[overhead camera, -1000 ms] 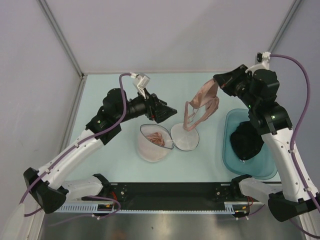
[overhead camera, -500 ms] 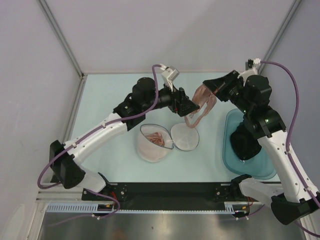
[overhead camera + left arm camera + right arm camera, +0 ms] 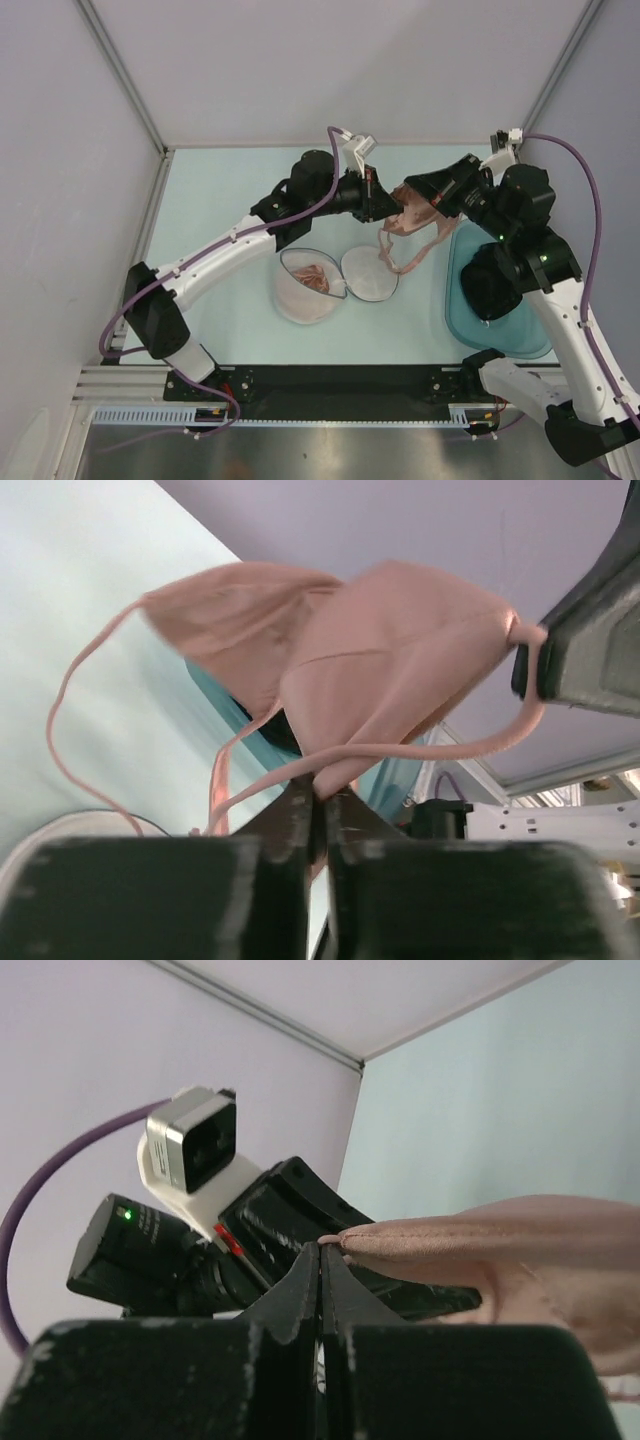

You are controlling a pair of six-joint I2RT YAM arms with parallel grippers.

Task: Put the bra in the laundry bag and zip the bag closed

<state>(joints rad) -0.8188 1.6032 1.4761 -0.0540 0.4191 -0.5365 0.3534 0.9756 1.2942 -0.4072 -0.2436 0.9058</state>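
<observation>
The salmon-pink bra [image 3: 412, 222] hangs in the air between my two grippers, its thin straps [image 3: 393, 262] dangling over the laundry bag. The left gripper [image 3: 386, 208] [image 3: 320, 790] is shut on the lower edge of a cup [image 3: 400, 650]. Facing it, the right gripper [image 3: 406, 192] [image 3: 322, 1250] is shut on the bra's edge [image 3: 500, 1235]. The white mesh laundry bag [image 3: 370, 278] lies open on the table below as two domed halves. Its left half [image 3: 303, 292] holds some pink fabric.
A translucent teal basin [image 3: 510, 335] sits at the right with a black garment [image 3: 490, 282] in it, under the right arm. The enclosure's back wall [image 3: 330, 70] and side walls stand close around the pale table [image 3: 215, 175].
The left arm has swung right across the table to the bra and its gripper has closed on it. The right arm has brought the bra a little left.
</observation>
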